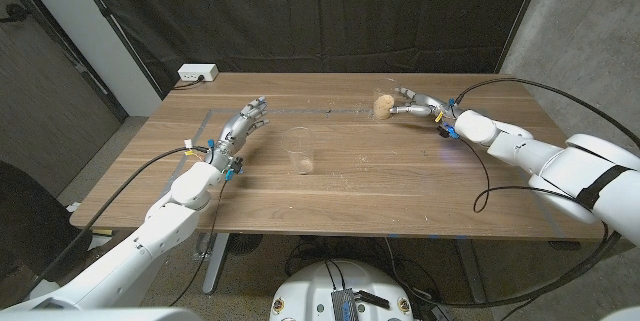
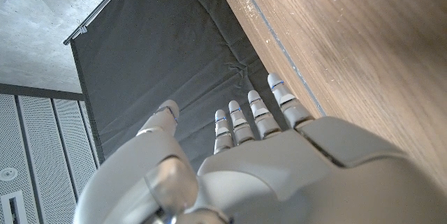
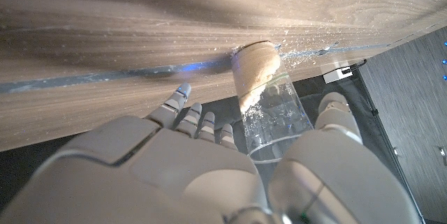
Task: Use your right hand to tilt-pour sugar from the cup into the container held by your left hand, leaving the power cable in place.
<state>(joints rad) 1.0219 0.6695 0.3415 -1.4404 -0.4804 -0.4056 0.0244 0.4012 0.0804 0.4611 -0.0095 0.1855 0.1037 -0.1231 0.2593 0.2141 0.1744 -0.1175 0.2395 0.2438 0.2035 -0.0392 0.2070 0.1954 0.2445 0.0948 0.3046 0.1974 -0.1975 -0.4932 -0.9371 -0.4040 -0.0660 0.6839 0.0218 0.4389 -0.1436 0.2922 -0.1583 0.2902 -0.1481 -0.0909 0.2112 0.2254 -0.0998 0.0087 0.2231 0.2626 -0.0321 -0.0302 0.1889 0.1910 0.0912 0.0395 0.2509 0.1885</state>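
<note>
My right hand [image 1: 418,104] is open around the thin, clear plastic cup [image 1: 384,102] of sugar at the table's far edge, light and crushable, so I'll grip mid-wall gently, while my left hand [image 1: 243,124] waits open beside the nearly empty container [image 1: 302,148].

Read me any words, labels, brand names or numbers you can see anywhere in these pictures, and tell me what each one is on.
No readable text in any view.
The cup with sugar and the clear container: no label or print.
White power strip on the table's far corner: no legible marking at this size.
</note>
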